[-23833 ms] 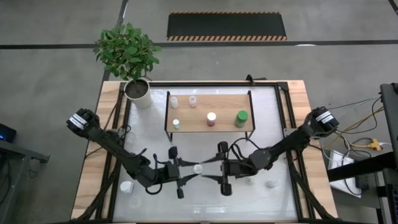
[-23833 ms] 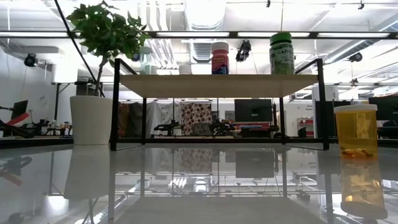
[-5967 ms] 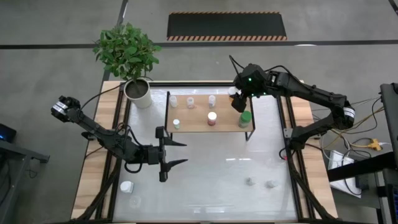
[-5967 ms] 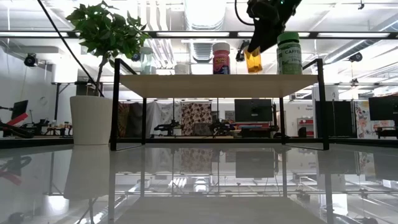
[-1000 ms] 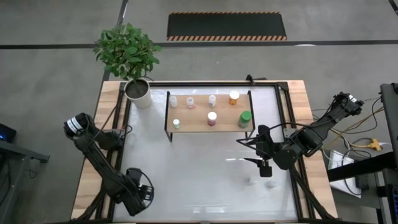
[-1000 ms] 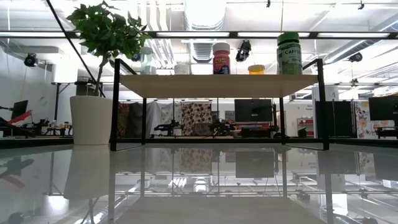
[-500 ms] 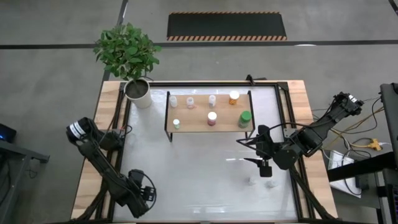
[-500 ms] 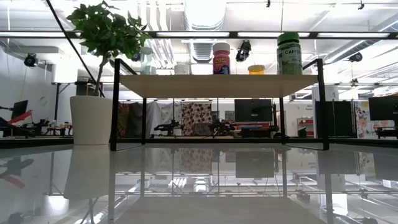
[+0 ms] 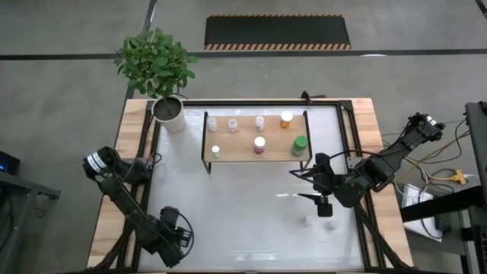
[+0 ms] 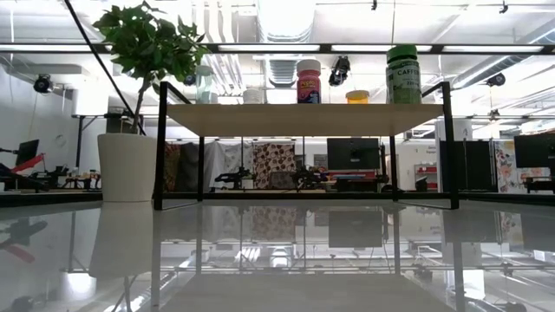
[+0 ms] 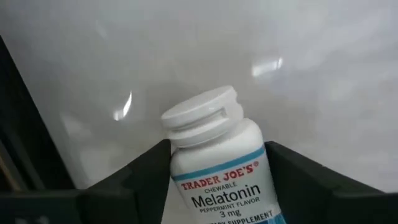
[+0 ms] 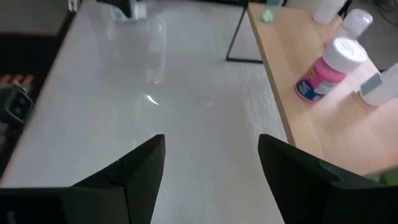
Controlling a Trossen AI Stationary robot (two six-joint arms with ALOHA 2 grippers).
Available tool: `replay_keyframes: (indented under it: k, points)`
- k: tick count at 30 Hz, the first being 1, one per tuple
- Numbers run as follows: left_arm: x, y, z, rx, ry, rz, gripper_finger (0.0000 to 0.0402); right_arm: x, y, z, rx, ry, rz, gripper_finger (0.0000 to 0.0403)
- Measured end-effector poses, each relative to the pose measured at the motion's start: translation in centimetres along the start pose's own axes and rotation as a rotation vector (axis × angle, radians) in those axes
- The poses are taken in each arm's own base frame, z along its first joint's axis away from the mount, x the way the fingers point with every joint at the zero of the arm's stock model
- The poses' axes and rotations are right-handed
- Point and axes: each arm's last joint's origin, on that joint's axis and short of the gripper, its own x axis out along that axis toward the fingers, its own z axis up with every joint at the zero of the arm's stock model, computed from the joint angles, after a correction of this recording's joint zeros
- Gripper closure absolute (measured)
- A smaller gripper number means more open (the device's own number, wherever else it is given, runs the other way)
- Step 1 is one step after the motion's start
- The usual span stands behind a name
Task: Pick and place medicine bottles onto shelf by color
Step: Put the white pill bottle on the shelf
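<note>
Left wrist: melatonin bottle [image 11: 217, 162] base cut off.

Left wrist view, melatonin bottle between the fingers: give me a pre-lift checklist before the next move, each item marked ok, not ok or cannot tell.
1. melatonin bottle sits between the left gripper fingers: ok.
2. Fingers firmly clamped on it: cannot tell.
3. White cap on the bottle: ok.
4. Free space on the shelf among its bottles: ok.
5. right gripper open, empty and off the shelf: ok.
6. Two small bottles on the table by the right gripper, away from the left arm: ok.
</note>
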Motion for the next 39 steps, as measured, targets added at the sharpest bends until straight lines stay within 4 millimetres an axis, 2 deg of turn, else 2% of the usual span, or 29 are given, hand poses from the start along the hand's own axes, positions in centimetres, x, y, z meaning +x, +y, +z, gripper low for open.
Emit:
replay_keyframes:
  k: [6, 9, 14, 19, 23, 28, 33, 39]
  points:
    - [-2.7, -1.3, 0.8, 0.158, -0.318, -0.178, 0.0196, 0.1, 0.5, 1.0, 0.033, -0.092, 0.029, 0.0156]
    - [-4.6, -2.6, 1.5, 0.314, -0.522, -0.274, 0.0197, 0.8, 1.1, 1.8, 0.028, -0.155, 0.048, 0.0156]
    - [-7.3, -5.2, 2.6, 0.604, -0.866, -0.342, 0.02, 3.1, 3.0, 2.8, 0.013, -0.237, 0.065, 0.0156]
    - [-8.8, -7.4, 3.9, 0.799, -1.125, -0.276, 0.0201, 6.4, 5.5, 3.7, 0.028, -0.341, 0.078, 0.0156]
    - [-9.3, -9.1, 4.3, 0.908, -1.265, -0.229, 0.0202, 9.2, 7.1, 3.9, 0.086, -0.431, -0.026, 0.0156]
    - [-10.0, -11.1, 3.6, 0.963, -1.444, -0.166, 0.0202, 11.9, 8.5, 4.1, 0.19, -0.509, -0.117, 0.0156]
    - [-10.4, -11.9, 3.0, 1.009, -1.497, -0.152, 0.0205, 13.2, 9.3, 4.5, 0.265, -0.51, -0.171, 0.0156]
    - [-10.0, -11.8, 3.0, 0.992, -1.529, -0.075, 0.0205, 14.2, 10.2, 4.6, 0.258, -0.5, -0.194, 0.0156]
